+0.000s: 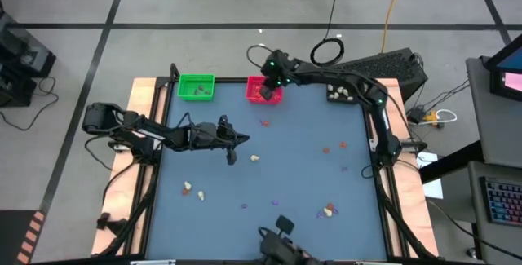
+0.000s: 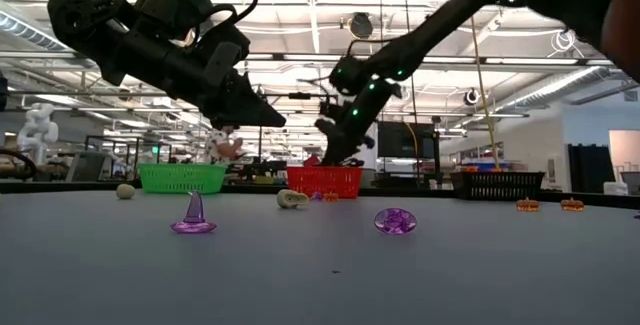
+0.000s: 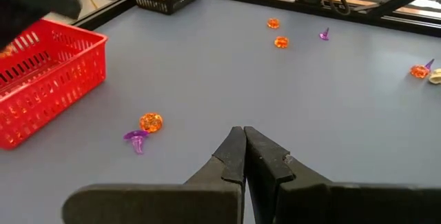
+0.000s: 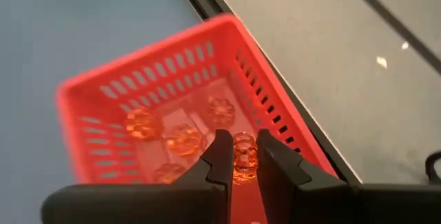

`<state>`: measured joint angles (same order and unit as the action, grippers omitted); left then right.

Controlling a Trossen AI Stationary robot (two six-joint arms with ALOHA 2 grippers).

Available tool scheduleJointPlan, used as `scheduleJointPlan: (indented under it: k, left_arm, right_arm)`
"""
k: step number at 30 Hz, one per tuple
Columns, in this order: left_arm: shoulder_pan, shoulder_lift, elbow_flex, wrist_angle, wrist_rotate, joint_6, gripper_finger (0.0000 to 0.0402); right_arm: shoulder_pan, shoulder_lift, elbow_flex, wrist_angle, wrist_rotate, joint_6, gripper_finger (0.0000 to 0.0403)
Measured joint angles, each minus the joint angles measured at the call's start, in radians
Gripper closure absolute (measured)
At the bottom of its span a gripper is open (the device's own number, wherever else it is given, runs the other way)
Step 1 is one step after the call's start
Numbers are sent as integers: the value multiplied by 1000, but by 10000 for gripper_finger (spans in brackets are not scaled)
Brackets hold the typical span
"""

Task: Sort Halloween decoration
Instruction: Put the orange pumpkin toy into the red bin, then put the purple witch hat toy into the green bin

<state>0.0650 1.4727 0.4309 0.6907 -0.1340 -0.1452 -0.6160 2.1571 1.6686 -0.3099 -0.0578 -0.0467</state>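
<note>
- While it hangs over the red basket (image 4: 110, 100) at the table's far edge, the right gripper (image 4: 240, 156) pinches an orange pumpkin trinket (image 4: 243, 160); more orange ones (image 4: 180, 140) lie inside.
- Left gripper (image 3: 243, 151), fingers pressed together, hovers left of centre.
- Purple hat (image 2: 193, 216), cream skull (image 2: 292, 199) and other pieces lie scattered on the table (image 1: 294, 155).
- Green basket (image 1: 196, 86) sits left of the red.

Glossy, see-through orange plastic on the pumpkin trinket (image 4: 243, 156), gleaming over the red tray (image 4: 103, 107) of perforated moulded plastic. At eleven o'clock, green tray (image 2: 180, 177): same latticed plastic. The table (image 3: 207, 65) looks matt, smooth grey-blue, edged in bare wood.
</note>
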Motion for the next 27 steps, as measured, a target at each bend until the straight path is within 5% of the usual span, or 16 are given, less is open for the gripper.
scheduleJointPlan:
  k: [9, 27]
  left_arm:
    - [-2, 0, 0, 0, 7, -4, 394]
    - [-2, 0, 0, -1, 10, -4, 394]
  right_arm:
    - [-27, 117, 121, -117, -55, 11, 364]
    - [-19, -24, 124, -212, -44, -23, 268]
